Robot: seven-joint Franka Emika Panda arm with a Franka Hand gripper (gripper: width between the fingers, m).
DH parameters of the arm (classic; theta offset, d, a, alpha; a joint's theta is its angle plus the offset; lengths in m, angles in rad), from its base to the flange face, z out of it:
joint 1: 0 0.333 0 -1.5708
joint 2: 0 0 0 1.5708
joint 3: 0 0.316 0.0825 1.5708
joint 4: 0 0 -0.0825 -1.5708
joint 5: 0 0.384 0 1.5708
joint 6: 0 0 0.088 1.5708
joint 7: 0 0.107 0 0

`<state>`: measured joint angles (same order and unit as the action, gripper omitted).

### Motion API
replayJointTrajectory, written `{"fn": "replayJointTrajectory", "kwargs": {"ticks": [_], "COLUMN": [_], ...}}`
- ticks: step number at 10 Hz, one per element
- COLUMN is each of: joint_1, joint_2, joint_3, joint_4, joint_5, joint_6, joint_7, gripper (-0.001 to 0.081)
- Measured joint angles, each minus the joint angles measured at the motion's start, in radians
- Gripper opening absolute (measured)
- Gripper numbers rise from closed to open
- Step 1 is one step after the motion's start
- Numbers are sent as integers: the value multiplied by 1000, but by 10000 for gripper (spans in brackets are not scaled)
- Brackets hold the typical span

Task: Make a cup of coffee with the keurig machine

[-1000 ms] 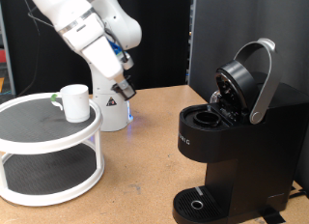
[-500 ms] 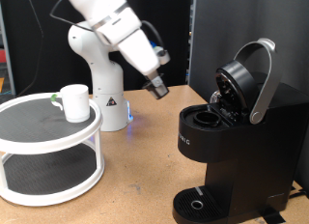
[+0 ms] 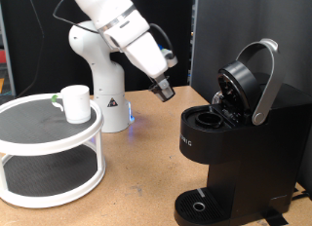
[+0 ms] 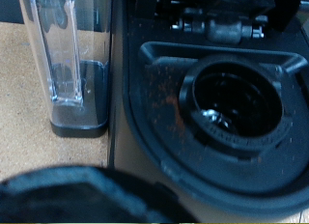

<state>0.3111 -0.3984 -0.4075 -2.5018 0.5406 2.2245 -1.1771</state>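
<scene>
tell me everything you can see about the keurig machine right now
The keurig machine is a large matte black coffee maker at the exterior view's right, standing on the wooden table. Its lid, with a silver-grey handle, is tilted open, showing the round pod chamber, which looks empty. A clear water tank stands at its side. The drip tray at its base carries nothing. The gripper hangs near it, not touching.

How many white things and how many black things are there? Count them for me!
White: 3 - the cup, the round two-shelf stand, the robot arm
Black: 2 - the keurig machine with its lid up, the thing in the gripper beside it
Total: 5
</scene>
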Motion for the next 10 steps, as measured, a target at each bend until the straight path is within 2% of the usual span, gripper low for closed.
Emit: {"fn": "replayJointTrajectory", "kwargs": {"ticks": [3, 6, 10], "joint_1": [46, 67, 68], "joint_2": [38, 84, 94], "joint_3": [19, 28, 30], "joint_4": [62, 133, 141], "joint_5": [38, 55, 50], "joint_6": [0, -31, -32], "joint_7": [14, 20, 45], "gripper": [475, 475, 475]}}
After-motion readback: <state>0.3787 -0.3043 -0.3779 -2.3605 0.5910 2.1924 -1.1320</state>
